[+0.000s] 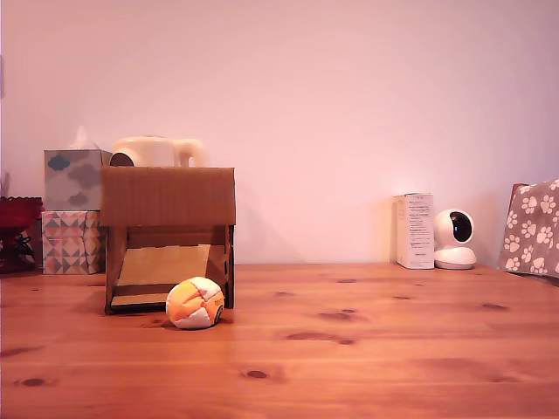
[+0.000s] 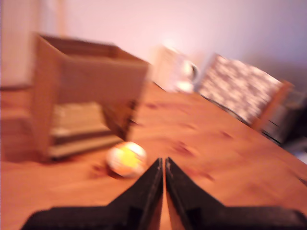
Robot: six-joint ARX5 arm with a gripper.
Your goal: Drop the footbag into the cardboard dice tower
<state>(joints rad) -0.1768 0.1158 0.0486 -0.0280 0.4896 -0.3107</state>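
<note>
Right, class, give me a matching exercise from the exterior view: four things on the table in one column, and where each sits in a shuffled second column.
Things:
1. footbag
2. cardboard dice tower
3. slim white carton
4. paw-print bag

Places:
A. at the view's far right edge
B. on the wooden table, at the tower's lower front corner
C. just left of the small white camera
D. in front of the stacked tissue boxes

Pairs: 1-B, 2-D, 3-C, 4-A
</note>
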